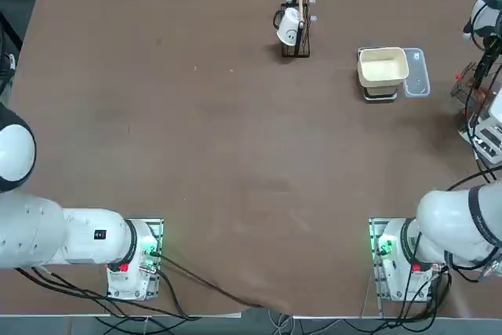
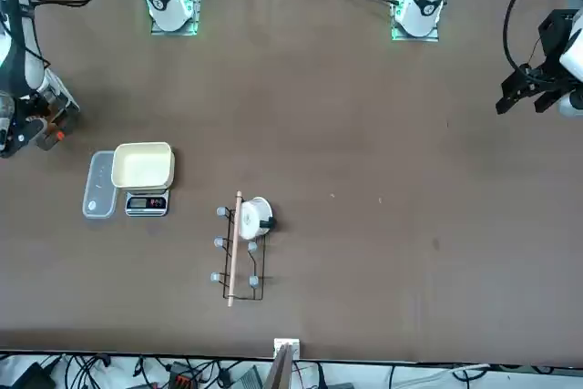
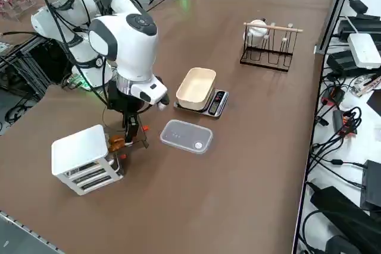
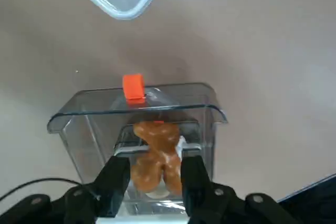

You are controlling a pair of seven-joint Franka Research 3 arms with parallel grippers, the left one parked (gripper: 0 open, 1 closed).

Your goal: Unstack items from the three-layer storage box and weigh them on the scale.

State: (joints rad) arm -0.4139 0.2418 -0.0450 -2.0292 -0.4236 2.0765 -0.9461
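R end effector (image 4: 156,165) – at brown item (image 4: 160,142), axis twd orange tab (image 4: 133,86)

Top view looks straight down — front faces the robot, right side diagonally; all three share the surface (image 1: 235,154).

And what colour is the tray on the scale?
The tray is pale cream, clearest in the right side view.
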